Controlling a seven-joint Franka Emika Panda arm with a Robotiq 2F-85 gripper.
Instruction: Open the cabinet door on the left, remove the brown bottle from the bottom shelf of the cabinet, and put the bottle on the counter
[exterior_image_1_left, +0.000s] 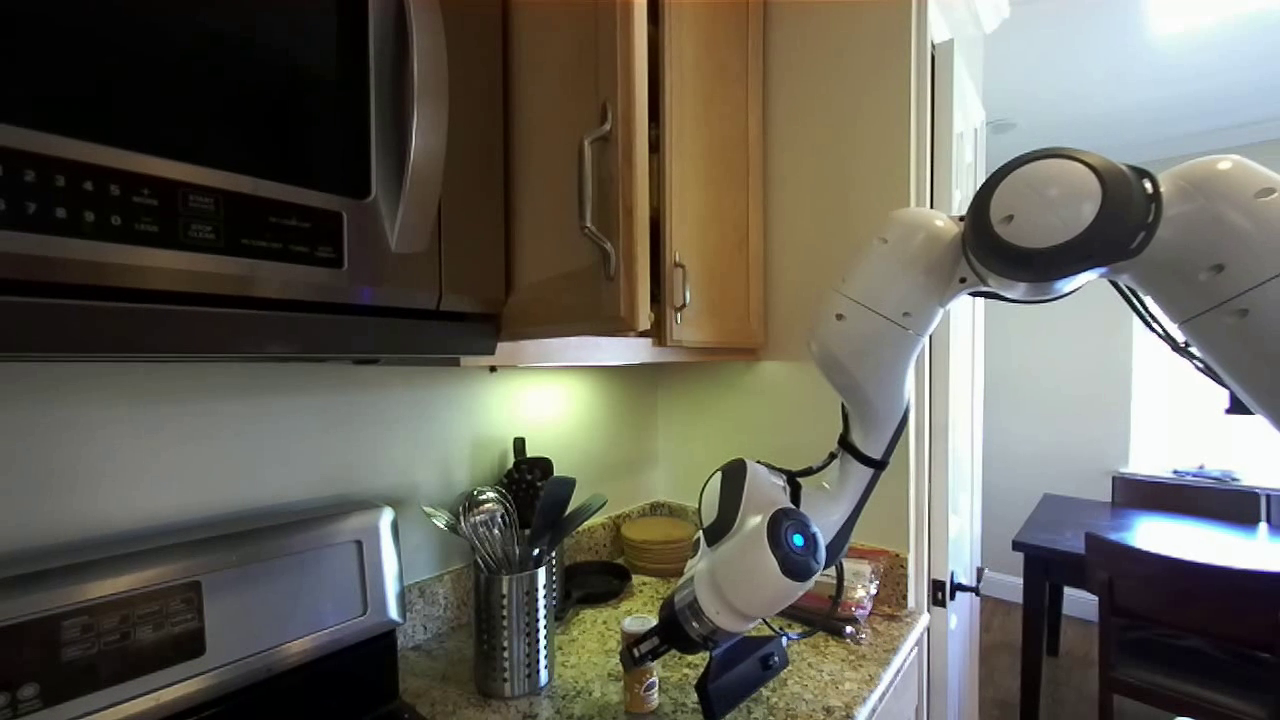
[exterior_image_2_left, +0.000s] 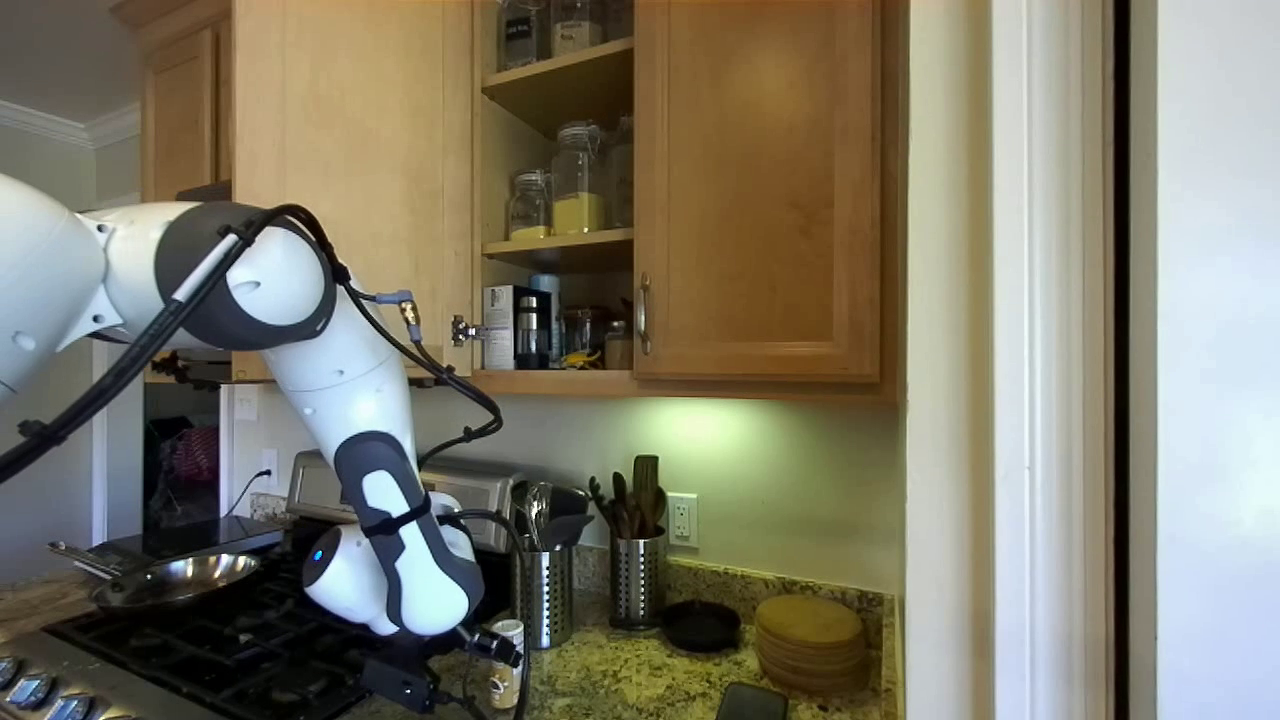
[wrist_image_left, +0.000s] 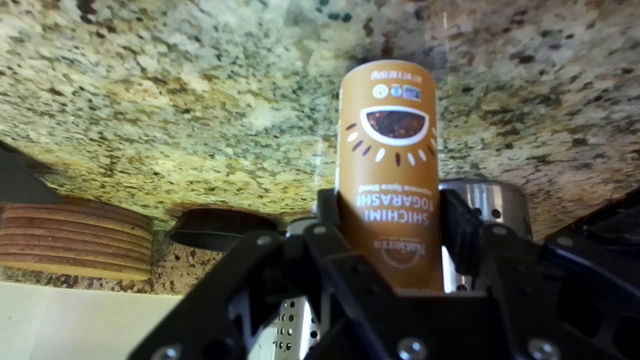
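The brown bottle (exterior_image_1_left: 641, 692) stands upright at counter level; it also shows in an exterior view (exterior_image_2_left: 505, 688) and, label upside down, in the wrist view (wrist_image_left: 387, 160). My gripper (wrist_image_left: 389, 215) has a finger on each side of the bottle's upper part. Whether the bottle's base rests fully on the counter (exterior_image_2_left: 640, 680) is hard to tell. The cabinet door (exterior_image_2_left: 390, 130) is swung wide open; its bar handle (exterior_image_1_left: 597, 190) shows in an exterior view. The cabinet (exterior_image_2_left: 555, 382) shows jars on its shelves and a box and small containers on the bottom shelf.
A steel utensil holder (exterior_image_1_left: 513, 640) stands close beside the bottle, a second one (exterior_image_2_left: 638, 585) behind it. A small black pan (exterior_image_2_left: 700, 626) and round wooden boards (exterior_image_2_left: 812, 640) are at the back. The stove (exterior_image_2_left: 270, 640) adjoins the counter. The narrower door (exterior_image_2_left: 760, 190) is closed.
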